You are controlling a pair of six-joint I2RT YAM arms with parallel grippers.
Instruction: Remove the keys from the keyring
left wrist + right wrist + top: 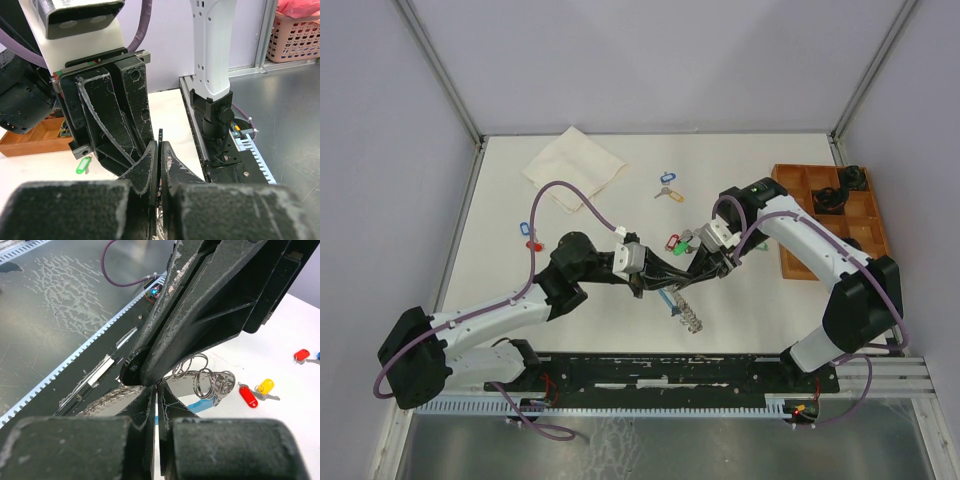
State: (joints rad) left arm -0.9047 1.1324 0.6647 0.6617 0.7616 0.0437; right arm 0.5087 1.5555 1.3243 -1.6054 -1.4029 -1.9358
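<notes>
Both claws meet tip to tip over the middle of the table (770, 310). Left gripper (640, 270): fingers (150, 160) pressed together, with a thin dark edge standing up between the tips; can't tell whether it's a key or the band. Right gripper (708, 262): fingers (145, 410) pressed together too, only a sliver of gap; what they pinch, if anything, is hidden.

The keyring (682, 300) sits right at and below that meeting point. Its beaded chain (107, 399) trails toward the near edge, the light-blue band (200, 407) curves under the tips, and a bunch of split rings (207, 380) is just beside them.

Loose on the table, apart from the loop: a red-tagged key (247, 395), a yellow-tagged key (265, 386) and a green tag (83, 165). Cloth (575, 167) far left, orange tray (790, 265) far right.
</notes>
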